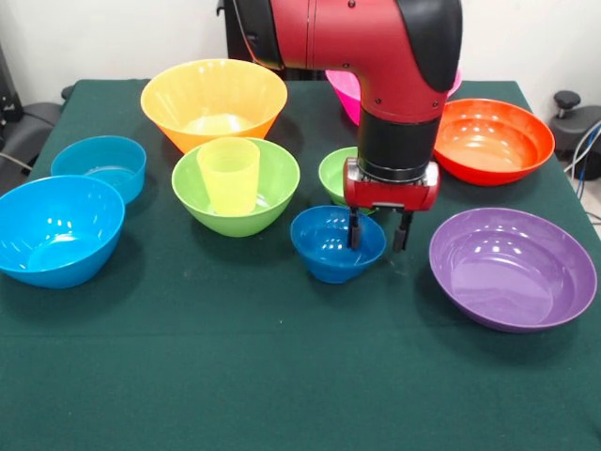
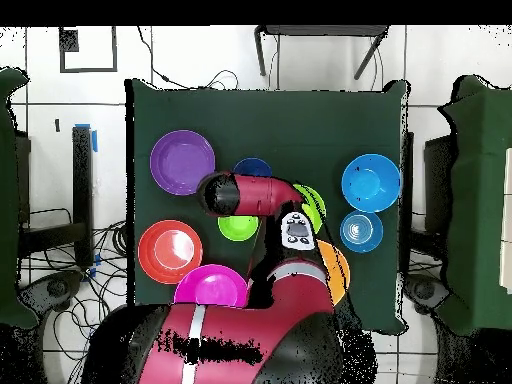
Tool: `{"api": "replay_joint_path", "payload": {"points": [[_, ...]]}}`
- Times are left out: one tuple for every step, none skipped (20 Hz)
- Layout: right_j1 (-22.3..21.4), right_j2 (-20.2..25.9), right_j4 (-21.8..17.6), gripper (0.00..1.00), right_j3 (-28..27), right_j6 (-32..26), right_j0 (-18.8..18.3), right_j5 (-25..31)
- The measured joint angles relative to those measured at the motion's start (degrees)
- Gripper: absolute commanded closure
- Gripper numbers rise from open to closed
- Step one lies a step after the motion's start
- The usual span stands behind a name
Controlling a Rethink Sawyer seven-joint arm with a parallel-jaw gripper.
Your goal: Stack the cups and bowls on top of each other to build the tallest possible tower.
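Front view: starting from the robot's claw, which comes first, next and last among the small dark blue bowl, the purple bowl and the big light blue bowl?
1. The small dark blue bowl: directly at the gripper, one finger over its rim.
2. The purple bowl: a short way off on the picture's right.
3. The big light blue bowl: far across the table at the picture's left edge.
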Motion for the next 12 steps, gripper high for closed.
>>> {"api": "replay_joint_path", "payload": {"points": [[0.18, 0.00, 0.01, 0.00, -0.01, 0.00, 0.00, -0.11], [0.35, 0.00, 0.01, 0.00, -0.02, 0.00, -0.01, -0.23], [0.74, 0.02, 0.01, 0.00, -0.04, 0.00, -0.01, -0.50], [0.96, 0.02, 0.01, 0.00, -0.12, 0.00, 0.00, -0.78], [1.19, 0.02, 0.01, 0.00, -0.19, 0.00, 0.00, -1.06], [1.19, 0.02, 0.01, 0.00, -0.31, 0.00, 0.00, -1.20], [1.18, 0.02, 0.01, 0.00, -0.42, 0.00, 0.01, -1.34], [1.21, 0.02, 0.01, 0.00, -0.52, 0.00, 0.01, -1.46], [1.22, 0.02, 0.01, 0.00, -0.59, 0.00, 0.01, -1.53], [1.24, 0.02, 0.01, 0.00, -0.78, 0.00, 0.02, -1.69], [1.25, 0.02, 0.00, 0.00, -0.81, 0.00, 0.03, -1.71], [1.25, 0.02, 0.00, 0.00, -0.82, 0.00, 0.04, -1.71]]}}
